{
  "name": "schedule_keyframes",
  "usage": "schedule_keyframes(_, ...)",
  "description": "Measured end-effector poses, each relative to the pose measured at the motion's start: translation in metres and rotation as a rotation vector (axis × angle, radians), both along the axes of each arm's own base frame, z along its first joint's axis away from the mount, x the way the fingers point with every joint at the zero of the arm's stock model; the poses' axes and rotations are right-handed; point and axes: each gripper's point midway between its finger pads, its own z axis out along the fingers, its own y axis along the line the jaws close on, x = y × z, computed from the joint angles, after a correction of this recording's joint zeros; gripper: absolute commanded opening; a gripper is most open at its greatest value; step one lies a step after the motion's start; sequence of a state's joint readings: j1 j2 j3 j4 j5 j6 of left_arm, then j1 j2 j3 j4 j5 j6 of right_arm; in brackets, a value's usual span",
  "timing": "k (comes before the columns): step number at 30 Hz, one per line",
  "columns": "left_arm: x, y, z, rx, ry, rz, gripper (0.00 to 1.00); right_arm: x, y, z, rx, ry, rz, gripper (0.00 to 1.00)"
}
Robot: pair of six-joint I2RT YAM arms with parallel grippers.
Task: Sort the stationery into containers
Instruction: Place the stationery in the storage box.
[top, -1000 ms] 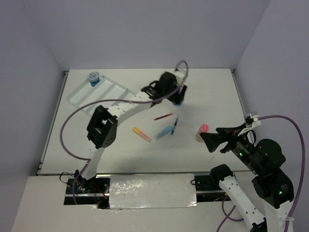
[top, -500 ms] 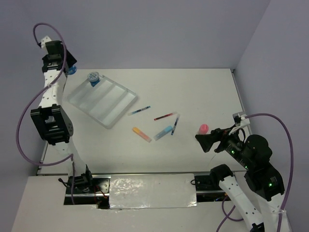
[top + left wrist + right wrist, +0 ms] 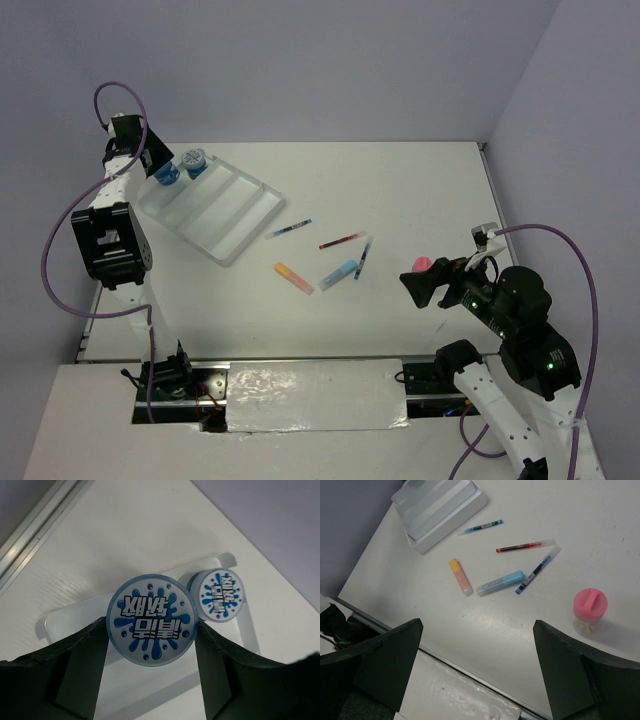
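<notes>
My left gripper (image 3: 158,166) is shut on a round blue-white patterned tub (image 3: 167,176), held over the far left end of the white four-compartment tray (image 3: 225,215). In the left wrist view the tub (image 3: 151,619) sits between my fingers, beside the second tub (image 3: 220,595), which lies in the tray's end (image 3: 60,622). My right gripper (image 3: 420,287) is open and empty, next to the pink-capped glue stick (image 3: 421,264), which stands upright (image 3: 590,605). Three pens (image 3: 481,527) (image 3: 525,546) (image 3: 538,570), the orange-yellow marker (image 3: 460,576) and the light-blue marker (image 3: 501,582) lie on the table.
The table's left edge rail (image 3: 35,545) runs close to the tray. The side walls stand near both arms. The near table edge (image 3: 470,667) shows low in the right wrist view.
My left arm swung from the table's far middle to the far left corner with the tub, then came down over the tray's end. My right gripper edged left toward the glue stick.
</notes>
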State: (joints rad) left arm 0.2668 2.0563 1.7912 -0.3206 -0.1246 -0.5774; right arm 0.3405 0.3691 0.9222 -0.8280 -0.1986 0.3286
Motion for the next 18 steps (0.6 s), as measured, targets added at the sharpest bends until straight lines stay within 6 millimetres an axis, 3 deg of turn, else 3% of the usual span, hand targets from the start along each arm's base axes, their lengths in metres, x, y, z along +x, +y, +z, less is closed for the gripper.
schedule_keyframes(5,-0.007,-0.002,-0.042,-0.041,0.063,-0.002,0.26,0.003,0.001,0.000,-0.007,-0.002,0.003,1.00)
schedule_keyframes(8,-0.007,-0.003,-0.050,-0.049,0.072,-0.003,0.35,0.004,0.001,0.000,-0.009,-0.001,0.004,1.00)
schedule_keyframes(10,-0.005,-0.002,-0.048,-0.046,0.063,-0.002,0.54,0.004,0.001,0.000,-0.011,-0.002,0.005,1.00)
schedule_keyframes(11,-0.004,-0.001,-0.047,-0.045,0.058,-0.001,0.72,0.004,0.001,0.000,-0.011,-0.002,0.005,1.00)
schedule_keyframes(14,-0.003,0.000,-0.046,-0.043,0.049,0.001,0.99,0.004,0.002,0.000,-0.011,-0.002,0.007,1.00)
schedule_keyframes(18,0.000,0.000,-0.043,-0.046,0.029,0.008,0.99,0.004,0.002,0.000,-0.010,-0.002,0.011,1.00)
